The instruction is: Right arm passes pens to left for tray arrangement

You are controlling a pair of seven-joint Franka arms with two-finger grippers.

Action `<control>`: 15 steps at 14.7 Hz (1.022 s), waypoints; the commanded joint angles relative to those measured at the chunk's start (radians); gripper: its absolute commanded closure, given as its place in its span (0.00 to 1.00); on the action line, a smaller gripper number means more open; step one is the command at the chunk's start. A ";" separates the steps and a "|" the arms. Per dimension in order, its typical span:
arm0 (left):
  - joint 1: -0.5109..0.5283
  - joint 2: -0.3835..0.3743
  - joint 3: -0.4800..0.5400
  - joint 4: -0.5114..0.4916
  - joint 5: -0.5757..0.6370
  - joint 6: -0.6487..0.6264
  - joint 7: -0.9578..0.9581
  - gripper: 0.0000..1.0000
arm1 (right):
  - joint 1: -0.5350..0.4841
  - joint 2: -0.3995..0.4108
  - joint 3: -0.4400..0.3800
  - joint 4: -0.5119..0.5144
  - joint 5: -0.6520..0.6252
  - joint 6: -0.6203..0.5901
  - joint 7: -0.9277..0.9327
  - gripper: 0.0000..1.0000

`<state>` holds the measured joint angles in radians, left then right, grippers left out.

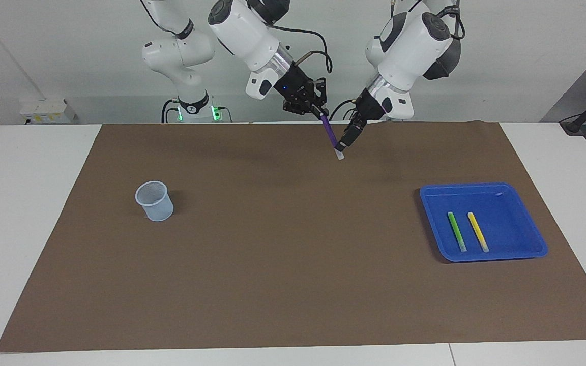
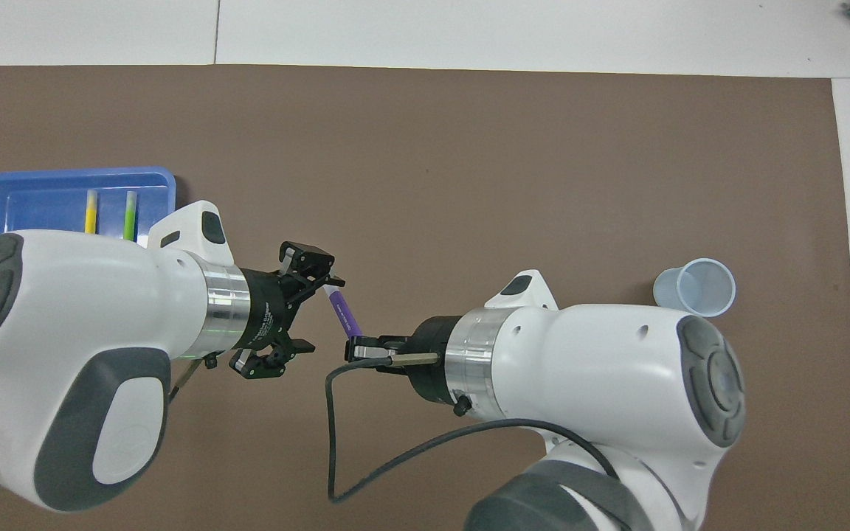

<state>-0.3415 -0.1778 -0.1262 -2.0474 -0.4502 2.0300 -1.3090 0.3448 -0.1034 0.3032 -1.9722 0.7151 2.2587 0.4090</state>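
Facing view: the right end effector (image 1: 318,113) is clenched on the upper end of the purple pen (image 1: 330,133), which hangs in the air over the brown mat (image 1: 293,284) at the robots' edge of the tabletop (image 1: 28,203). The pen's long axis slants from the grip down toward 5 o'clock, ending in its pale tip (image 1: 340,155). The left end effector (image 1: 344,143) comes down toward 7 o'clock and meets the pen just above that tip; its fingers look released, spread on either side of the shaft, and not yet squeezing. The blue tray (image 1: 527,229) sits toward the left arm's end of the tabletop, with the green pen (image 1: 457,231) and the yellow pen (image 1: 477,231) lying side by side in it, apart from each other. The plastic cup (image 1: 154,201) stands toward the right arm's end, with no pen showing in it.

Overhead view: the purple pen (image 2: 344,313) runs from the right end effector (image 2: 360,348) up toward 11 o'clock, and its free end sits between the spread fingers of the left end effector (image 2: 299,310), close against the upper one. So the free end lies at about 3 o'clock of the left wrist, at a slant to the fingers' closing line. The tray (image 2: 4,192) shows at 10 o'clock of the left arm, both pens in it pointing away from the robots.

Judgement: this is the third and last handover; the left end effector should close before the right lets go.
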 commanded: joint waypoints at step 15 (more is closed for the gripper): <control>-0.074 -0.014 0.007 0.006 -0.038 0.022 -0.044 0.22 | -0.009 0.011 0.004 0.004 0.014 0.013 -0.019 1.00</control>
<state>-0.3980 -0.1820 -0.1301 -2.0367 -0.4713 2.0402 -1.3345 0.3464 -0.0964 0.3003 -1.9715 0.7151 2.2627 0.4088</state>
